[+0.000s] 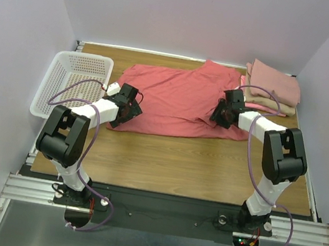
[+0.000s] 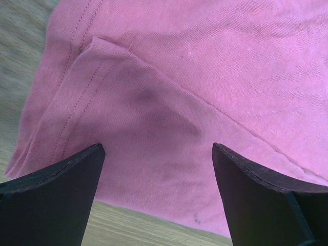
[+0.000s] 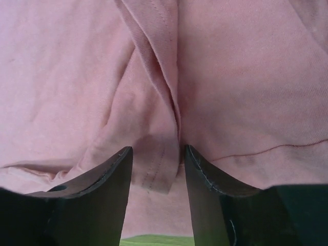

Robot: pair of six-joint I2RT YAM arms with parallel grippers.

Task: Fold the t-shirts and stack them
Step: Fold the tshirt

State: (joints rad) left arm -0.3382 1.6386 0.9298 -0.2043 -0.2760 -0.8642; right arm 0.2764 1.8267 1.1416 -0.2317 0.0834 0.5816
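Right claw (image 3: 157, 148) — low on coral shirt (image 1: 175, 99)

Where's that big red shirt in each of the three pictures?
Top external: coral-red shirt spread across the middle.
Left wrist: coral-red shirt fills most of the frame, hemmed corner left.
Right wrist: coral-red shirt fills nearly everything, fold down the centre.
Shared landmark: wooden table at the shirt's near edge.

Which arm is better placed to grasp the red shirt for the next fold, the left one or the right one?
Probably the right. The right pincer straddles a raised fold of the coral-red shirt, jaws partly open, so closing should catch cloth. The left pincer stands wide open over a flat corner.
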